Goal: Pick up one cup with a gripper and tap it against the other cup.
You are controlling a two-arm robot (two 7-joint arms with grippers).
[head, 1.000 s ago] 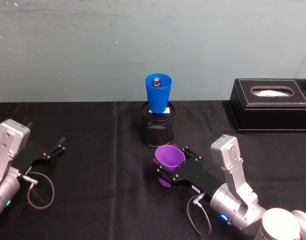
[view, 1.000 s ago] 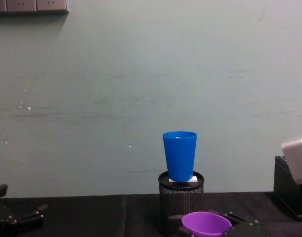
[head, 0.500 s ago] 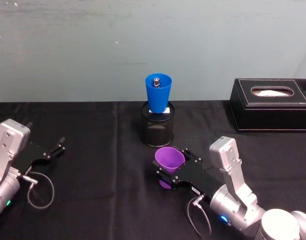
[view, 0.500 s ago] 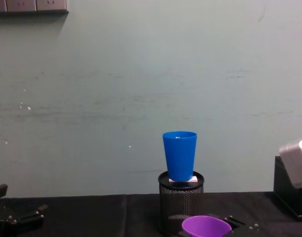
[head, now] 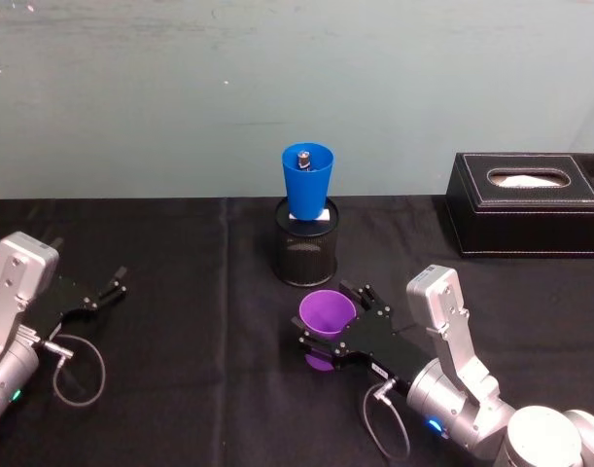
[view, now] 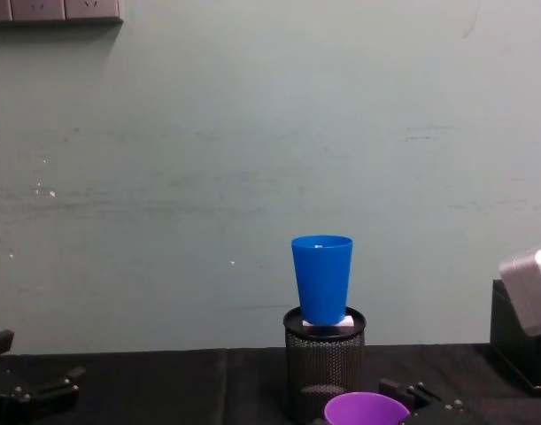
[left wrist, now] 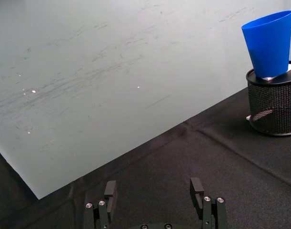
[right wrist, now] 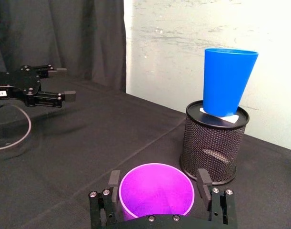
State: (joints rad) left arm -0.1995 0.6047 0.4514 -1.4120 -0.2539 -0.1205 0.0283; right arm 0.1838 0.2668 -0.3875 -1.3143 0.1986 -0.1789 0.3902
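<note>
The purple cup (head: 327, 314) sits between the fingers of my right gripper (head: 332, 319), which is open around it, low over the black cloth. In the right wrist view the purple cup (right wrist: 156, 192) opens upward, with the right gripper's open fingers on both its sides. The blue cup (head: 307, 181) stands upright on a black wire-mesh holder (head: 306, 259), a short way beyond the purple cup and apart from it. From the chest, the blue cup (view: 322, 279) is above the purple cup's rim (view: 367, 409). My left gripper (head: 107, 292) rests open at the far left.
A black tissue box (head: 528, 204) stands at the back right by the wall. A small white block lies under the blue cup on the holder. A cable loop (head: 78, 370) lies near my left arm. A black cloth (head: 199, 331) covers the table.
My right gripper has opened wider around the purple cup. The blue cup and the left arm have not moved.
</note>
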